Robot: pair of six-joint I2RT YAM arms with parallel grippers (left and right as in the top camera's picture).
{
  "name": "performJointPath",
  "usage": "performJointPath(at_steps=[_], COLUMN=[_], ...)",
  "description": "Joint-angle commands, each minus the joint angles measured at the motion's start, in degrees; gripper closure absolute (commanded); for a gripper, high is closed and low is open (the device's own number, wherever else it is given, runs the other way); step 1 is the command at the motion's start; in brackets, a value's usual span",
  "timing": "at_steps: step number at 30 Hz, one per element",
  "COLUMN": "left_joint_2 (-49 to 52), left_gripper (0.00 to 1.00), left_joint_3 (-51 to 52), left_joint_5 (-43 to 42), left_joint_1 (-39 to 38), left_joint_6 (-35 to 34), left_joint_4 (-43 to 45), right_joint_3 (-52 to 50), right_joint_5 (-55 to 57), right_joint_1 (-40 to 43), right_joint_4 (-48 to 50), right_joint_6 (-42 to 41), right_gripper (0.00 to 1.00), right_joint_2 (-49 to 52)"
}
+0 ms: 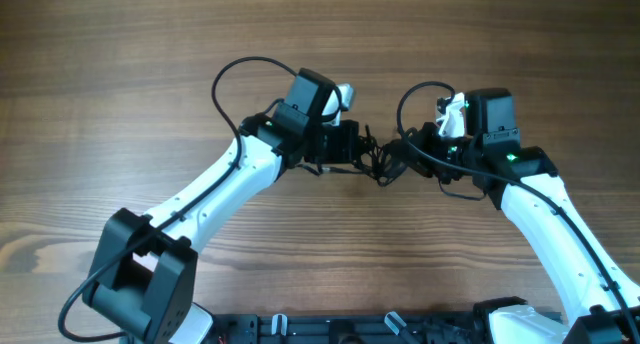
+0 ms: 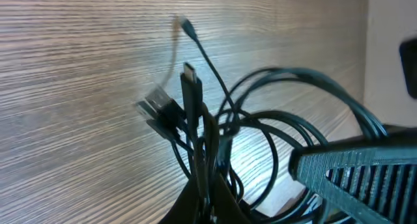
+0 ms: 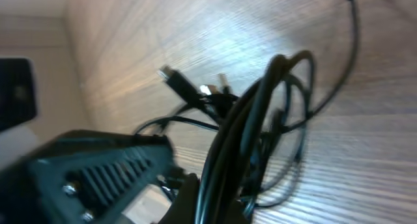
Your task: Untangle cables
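Wood-grain surface [image 1: 150,44] below, both arms meeting nose to nose. Cables [image 2: 215,133] bunched right between the two sets of jaws. Left jaws pinched on the bunch's root, plug ends [image 2: 189,77] fanning beyond the tips. Right jaws clamped on the loops (view blurred). Opposed grips, presumably for pulling the knot apart.

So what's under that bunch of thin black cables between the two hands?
Wooden table shows through the loops of the cables. Where the cords bunch tightly at the left hand and right hand, what lies below is covered.
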State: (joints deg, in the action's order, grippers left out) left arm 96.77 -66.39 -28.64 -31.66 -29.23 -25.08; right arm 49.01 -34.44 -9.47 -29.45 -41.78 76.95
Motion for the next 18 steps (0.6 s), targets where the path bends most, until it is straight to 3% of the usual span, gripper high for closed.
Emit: performJointPath(at_steps=[1,6,13,18], left_joint_2=[0.24,0.24,0.20,-0.04], left_gripper=[0.96,0.96,0.96,0.96], left_joint_3=[-0.33,-0.33,-0.33,-0.33], left_joint_5=[0.20,0.22,0.17,-1.14], left_joint_1=[4.44,10.64,19.74,23.87], left_joint_6=[0.50,5.27,7.87,7.87], left_joint_4=[-2.91,-9.77,-15.76,-16.17], right_joint_3=[0.52,0.52,0.52,0.52], right_joint_5=[11.61,26.82,35.17,35.30], right_joint_1=[-0.09,0.00,0.13,0.13], right_joint_4=[-4.94,-11.98,-14.32,-12.96], right_joint_6=[1.53,1.29,1.09,-0.44], right_gripper=[0.96,0.96,0.95,0.80], right_joint_2=[0.48,0.48,0.48,0.48])
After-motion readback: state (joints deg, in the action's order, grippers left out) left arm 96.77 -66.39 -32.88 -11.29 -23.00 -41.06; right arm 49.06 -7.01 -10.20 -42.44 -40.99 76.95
